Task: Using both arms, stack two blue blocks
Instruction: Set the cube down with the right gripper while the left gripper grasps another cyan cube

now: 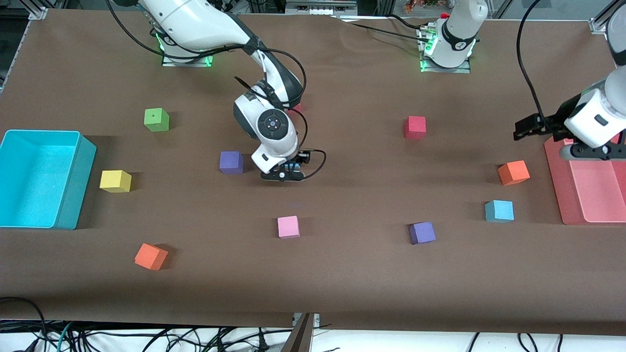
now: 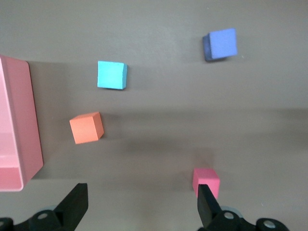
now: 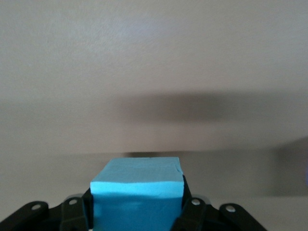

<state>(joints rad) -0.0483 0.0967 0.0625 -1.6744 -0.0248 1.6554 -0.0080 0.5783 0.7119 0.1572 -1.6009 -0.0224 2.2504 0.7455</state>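
Observation:
One sky-blue block lies on the table near the left arm's end, close to the pink tray; it also shows in the left wrist view. My right gripper is low over the middle of the table, shut on the second sky-blue block, which fills the space between its fingers. Only a sliver of that block shows in the front view. My left gripper is open and empty, held high over the table beside the pink tray; its fingers stand wide apart.
A large cyan bin stands at the right arm's end and a pink tray at the left arm's end. Scattered cubes: green, yellow, purple, pink, orange, purple, red, orange.

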